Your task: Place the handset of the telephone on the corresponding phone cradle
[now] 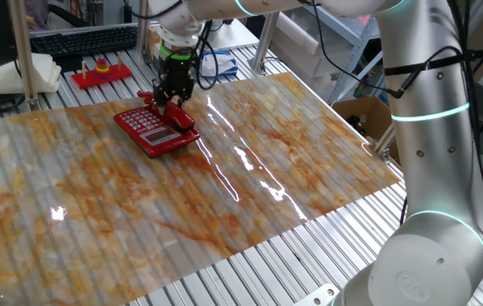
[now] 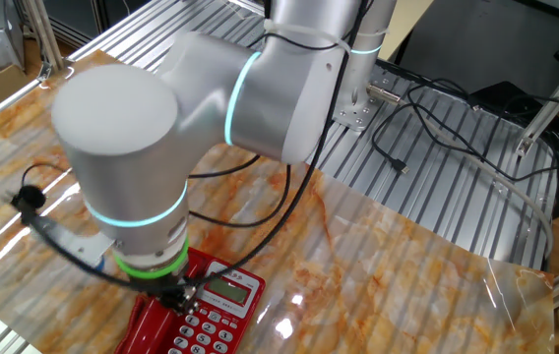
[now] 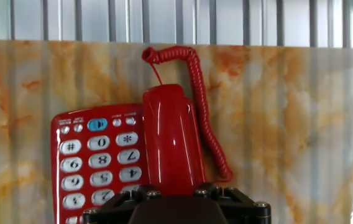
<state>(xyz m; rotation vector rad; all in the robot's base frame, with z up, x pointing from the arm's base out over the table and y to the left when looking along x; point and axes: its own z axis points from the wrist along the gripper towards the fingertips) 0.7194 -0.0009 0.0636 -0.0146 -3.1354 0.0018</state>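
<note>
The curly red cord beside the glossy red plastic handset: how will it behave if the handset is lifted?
The curly red cord will probably stretch and pull back gently, since it is coiled. It looks floppy, lying in a loose curve. The glossy red plastic handset seems rigid and smooth, possibly slippery.

A marbled orange-and-white sheet (image 1: 224,170) covers a ribbed aluminium table (image 1: 309,263), glaring under overhead light. Beyond the sheet's far edge sit a black keyboard (image 1: 84,40) and a red ring-stacking toy (image 1: 102,71). Black cables (image 2: 437,128) trail across the bare table slats.
</note>
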